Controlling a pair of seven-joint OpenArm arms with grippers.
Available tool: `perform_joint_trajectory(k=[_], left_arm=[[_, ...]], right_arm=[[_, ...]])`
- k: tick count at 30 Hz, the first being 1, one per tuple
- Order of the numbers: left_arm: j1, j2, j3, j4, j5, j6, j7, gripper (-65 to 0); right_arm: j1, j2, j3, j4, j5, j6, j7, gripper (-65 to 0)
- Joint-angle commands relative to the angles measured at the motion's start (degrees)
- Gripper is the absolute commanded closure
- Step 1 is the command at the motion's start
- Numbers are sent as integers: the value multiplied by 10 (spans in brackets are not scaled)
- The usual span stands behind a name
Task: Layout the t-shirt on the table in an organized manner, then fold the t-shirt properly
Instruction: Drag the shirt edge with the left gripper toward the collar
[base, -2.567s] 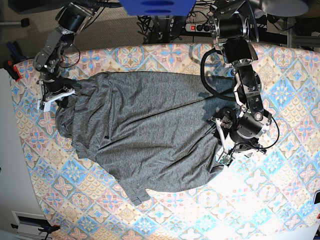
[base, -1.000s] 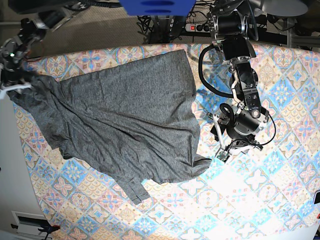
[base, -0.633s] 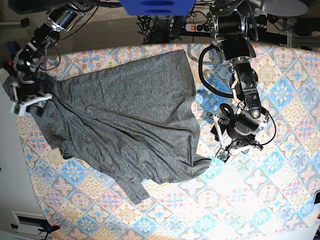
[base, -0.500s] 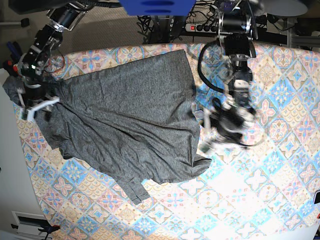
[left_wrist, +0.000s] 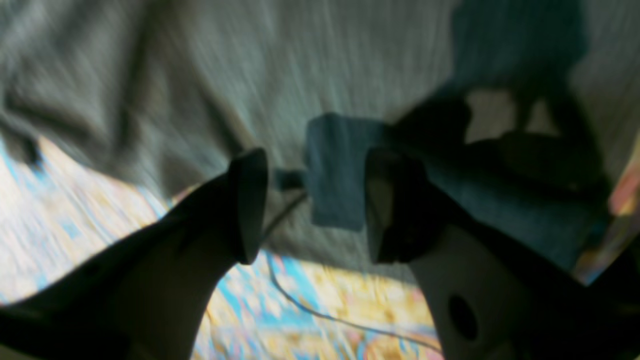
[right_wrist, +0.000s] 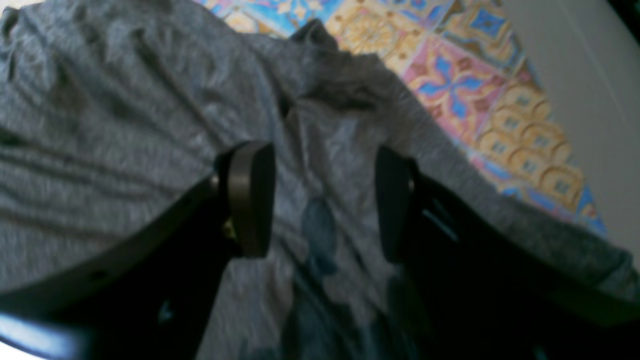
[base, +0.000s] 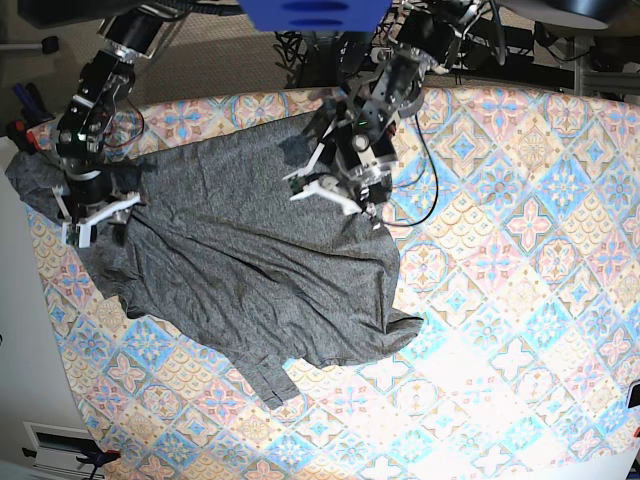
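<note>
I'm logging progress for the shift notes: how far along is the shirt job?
Early. Done: the t-shirt lies roughly spread on the table, though wrinkled and skewed, one edge hanging off the table's side. In hand: both grippers are open, the left gripper over the shirt's far edge, the right gripper over the bunched corner. Left: smoothing, squaring, every fold.

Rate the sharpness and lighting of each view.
Left wrist: heavy motion blur, shirt streaked, claw dark and backlit. Right wrist: softer blur, knit texture readable, claw in shadow. Base: sharp; bright glare washes out the table cloth near the front.
</note>
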Motion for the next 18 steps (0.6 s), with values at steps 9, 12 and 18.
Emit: perform_joint_trajectory(k=[9, 12, 18], left_arm=[[17, -60, 43, -26, 15, 3, -8, -79], [27, -87, 16, -27, 15, 3, -7, 0], [34, -147, -8, -52, 13, 3, 16, 0]], right_arm=[[6, 9, 4, 15, 5, -3, 13, -305], [6, 9, 5, 15, 5, -4, 13, -305], [7, 9, 36, 15, 5, -4, 13, -305]])
